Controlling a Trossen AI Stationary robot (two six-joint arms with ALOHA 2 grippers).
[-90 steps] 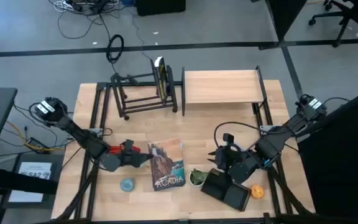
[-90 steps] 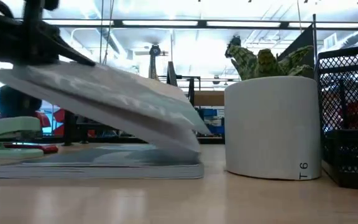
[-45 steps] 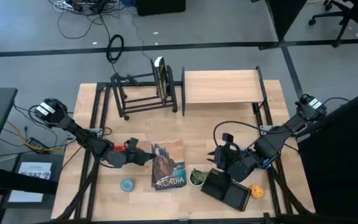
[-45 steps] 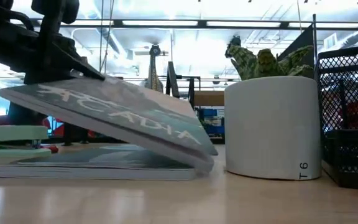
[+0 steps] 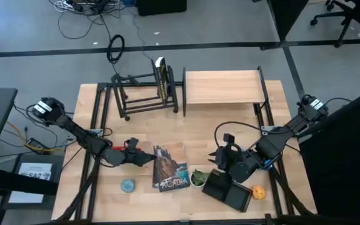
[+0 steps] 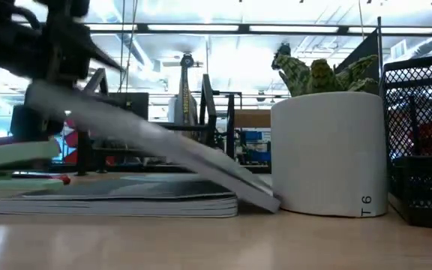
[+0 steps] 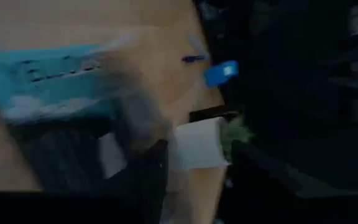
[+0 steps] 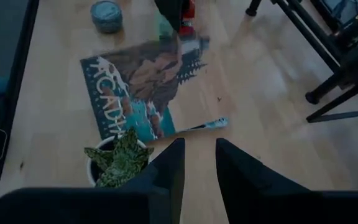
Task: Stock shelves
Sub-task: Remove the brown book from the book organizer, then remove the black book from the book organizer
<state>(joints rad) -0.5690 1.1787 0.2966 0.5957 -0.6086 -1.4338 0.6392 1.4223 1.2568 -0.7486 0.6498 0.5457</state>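
- The left gripper [image 5: 144, 158] is clamped on the left edge of the top Acadia book [image 5: 170, 166], its arm reaching in low from the table's left side.
- That book tilts: gripped edge raised, opposite edge down by the white plant pot [image 6: 328, 154], over a second book [image 6: 118, 201] lying flat.
- Its long axis runs front to back on the table.
- The black metal-tube rack [image 5: 145, 94] and wood-board shelf [image 5: 222, 87] stand close together, at the back.
- The right gripper [image 8: 194, 158], fingers slightly apart, hangs beside the mesh organizer [image 5: 228, 190].

Overhead view: the table [image 5: 230, 131] is lit evenly from above; shadows are faint and short.
Table-level view: bright ceiling strip lights are seen behind; the lifted book [image 6: 156, 142] is smeared by motion blur, while the white pot [image 6: 328, 154] is rendered sharp.
Left wrist view: the frame is dim and heavily blurred throughout.
Right wrist view: the light is soft; the near fingers [image 8: 169, 168] are out of focus.
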